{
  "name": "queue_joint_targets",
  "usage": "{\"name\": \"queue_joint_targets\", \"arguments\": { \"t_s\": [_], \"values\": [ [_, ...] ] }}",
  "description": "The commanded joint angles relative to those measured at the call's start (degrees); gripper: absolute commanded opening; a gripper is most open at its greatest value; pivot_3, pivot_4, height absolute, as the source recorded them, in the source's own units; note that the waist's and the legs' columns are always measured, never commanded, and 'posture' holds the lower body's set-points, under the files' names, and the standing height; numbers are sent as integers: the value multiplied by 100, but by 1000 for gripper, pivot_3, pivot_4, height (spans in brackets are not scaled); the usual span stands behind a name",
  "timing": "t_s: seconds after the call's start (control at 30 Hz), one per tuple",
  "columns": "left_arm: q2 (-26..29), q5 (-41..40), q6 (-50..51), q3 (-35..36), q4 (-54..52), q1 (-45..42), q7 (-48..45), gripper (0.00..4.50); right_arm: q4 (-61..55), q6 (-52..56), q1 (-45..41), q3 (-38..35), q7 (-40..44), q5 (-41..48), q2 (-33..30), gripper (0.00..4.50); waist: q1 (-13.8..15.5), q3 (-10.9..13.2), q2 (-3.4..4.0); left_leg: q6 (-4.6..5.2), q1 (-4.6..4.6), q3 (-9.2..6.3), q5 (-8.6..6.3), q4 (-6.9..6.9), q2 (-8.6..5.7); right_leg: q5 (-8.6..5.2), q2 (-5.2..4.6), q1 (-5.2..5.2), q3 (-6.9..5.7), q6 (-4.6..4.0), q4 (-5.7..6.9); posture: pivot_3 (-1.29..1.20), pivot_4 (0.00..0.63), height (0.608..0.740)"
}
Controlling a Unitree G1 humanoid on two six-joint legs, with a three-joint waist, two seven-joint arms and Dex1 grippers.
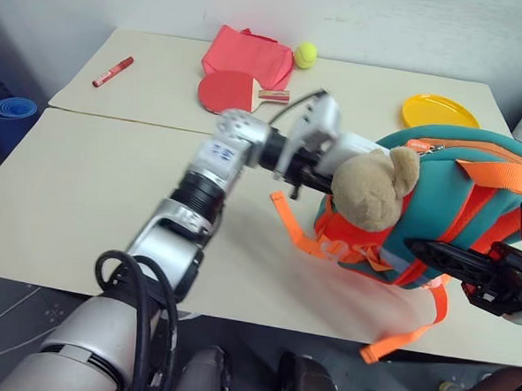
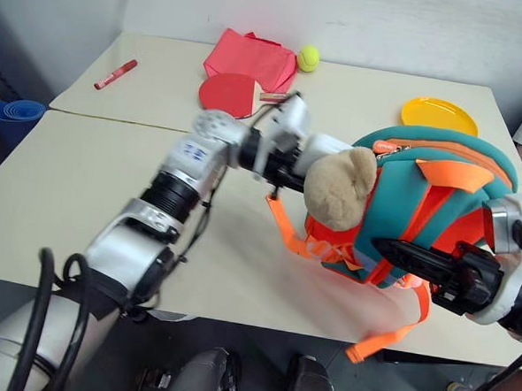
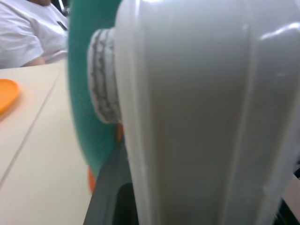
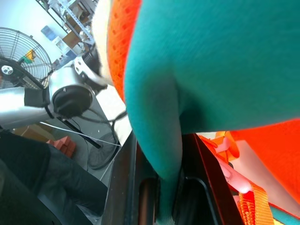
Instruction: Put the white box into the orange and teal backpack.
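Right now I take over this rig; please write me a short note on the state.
Right gripper: shut on the teal fabric of the orange and teal backpack, holding it up above the table.
Left gripper: holds the white box close against the backpack, behind the plush bear.
Done: box picked up, brought to the backpack.
Left: put the box inside, release.
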Motion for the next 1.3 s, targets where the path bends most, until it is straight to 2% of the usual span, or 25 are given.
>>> {"name": "queue_joint_targets", "arguments": {
  "t_s": [0.03,0.13,0.2,0.27,0.37,0.43,0.6,0.7,0.9,1.03,1.23,1.3],
  "values": [
    [-431,61,163,-121,-441,128,404,1318,-241,-216,79,-260,-71,13,138,21,-11,0,0,2,-1,0,-1,0,0,1,-1,0,-1,1,-2,0,150,740],
    [-753,86,46,-23,-422,264,868,1318,-393,-332,199,-271,-168,7,302,21,-8,-1,2,2,1,-1,0,1,2,1,-7,2,0,2,-27,0,150,740],
    [-729,-42,259,70,-604,337,824,2027,-471,-418,229,-240,-252,-13,398,0,-8,-2,3,5,2,-1,3,1,2,3,-18,2,3,5,-25,0,150,740],
    [-562,-199,533,173,-829,408,656,2541,-522,-515,237,-220,-355,-33,483,0,-14,-2,5,4,4,-3,4,1,3,4,-35,3,5,6,-22,0,150,740],
    [-346,-408,327,412,-977,505,449,3447,-576,-615,274,-210,-433,-84,562,0,-83,-4,10,2,4,-3,5,0,3,4,-35,1,12,6,-19,0,150,740],
    [2,-769,80,757,-1031,609,-92,4013,-600,-705,311,-201,-472,-172,628,0,-120,-5,12,2,4,-3,5,-1,4,4,-35,2,14,6,-20,0,150,740],
    [1162,-903,-637,1010,-831,857,-1482,4013,-600,-853,289,-102,-487,-370,703,0,-126,-6,15,-1,12,4,8,0,-2,4,-6,5,5,6,-16,0,150,740],
    [1419,-1122,-555,1157,-1119,1024,-1607,4013,-580,-908,233,27,-440,-513,705,0,-138,-8,18,-2,14,8,7,0,0,4,-2,3,11,6,-16,0,150,740],
    [1344,-1388,-349,1173,-2175,1560,-1216,4013,-562,-944,229,203,-320,-705,718,0,-88,-8,18,10,10,-8,9,7,-18,9,-21,18,50,14,-15,0,150,740],
    [945,-1586,-226,1238,-2748,1708,-608,4013,-472,-904,184,264,-193,-795,639,0,-108,-8,18,15,12,-5,10,6,-21,14,-22,24,54,23,-15,0,150,740],
    [752,-1687,-7,1082,-3296,1874,-243,4013,-389,-879,142,301,-97,-885,607,0,-126,-9,19,14,17,-3,10,6,-17,13,-13,24,56,23,-3,0,150,740],
    [654,-1669,-58,982,-3373,1929,-193,3636,-406,-880,162,308,-89,-906,622,0,-126,-9,19,14,18,-2,10,6,-18,13,-13,24,58,23,-6,0,150,740]
  ]
}}
